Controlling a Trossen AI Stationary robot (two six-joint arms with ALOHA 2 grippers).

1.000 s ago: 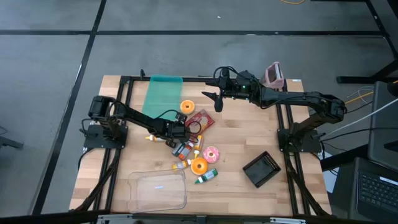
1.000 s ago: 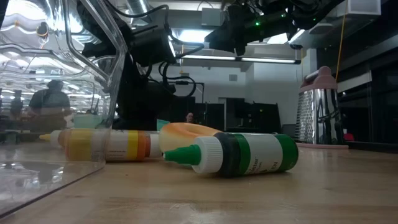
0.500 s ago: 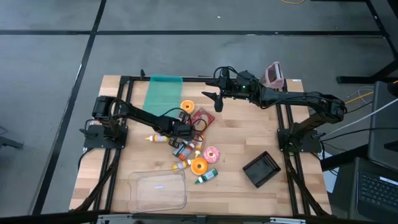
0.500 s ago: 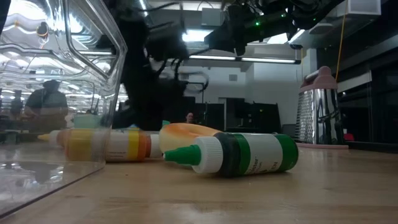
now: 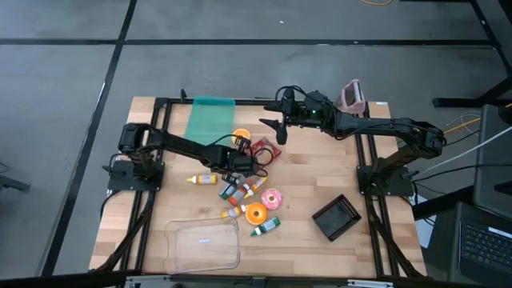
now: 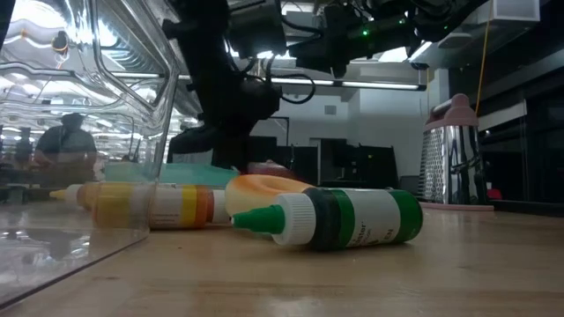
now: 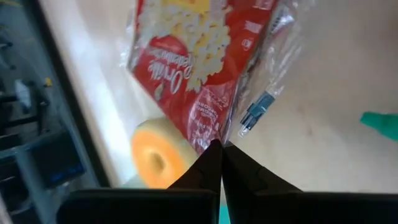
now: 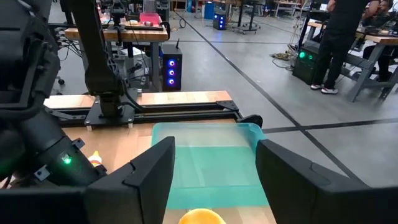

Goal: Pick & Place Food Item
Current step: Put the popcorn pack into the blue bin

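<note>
A red popcorn packet (image 5: pixel 262 152) in clear wrap lies at the table's middle, beside an orange donut (image 5: pixel 240 138); the left wrist view shows the packet (image 7: pixel 199 56) close up. My left gripper (image 5: pixel 244 164) is at its near-left corner, shut on it (image 7: pixel 219 149). My right gripper (image 5: pixel 278 132) hangs open above the far part of the table, its fingers apart (image 8: pixel 214 186) with nothing between them. Several small sauce bottles (image 5: pixel 240 192) lie just near of the packet. My left gripper pinches the packet's corner (image 7: pixel 212 135), red print and clear wrap edge, between its two fingertips. The fingers slant down from the table's left. The packet stretches away from them; whether its far end still lies on the table, I cannot tell.
A teal tray (image 5: pixel 210 120) lies at the far left, a clear container (image 5: pixel 204 244) at the near edge. An orange donut (image 5: pixel 256 214), a pink donut (image 5: pixel 272 198) and a green bottle (image 5: pixel 266 226) lie nearby. A black box (image 5: pixel 336 216) and a grater (image 5: pixel 352 96) stand right.
My left gripper has risen and gone toward the table's far right, away from the small bottles and up beside the popcorn packet. The right arm has kept still.
</note>
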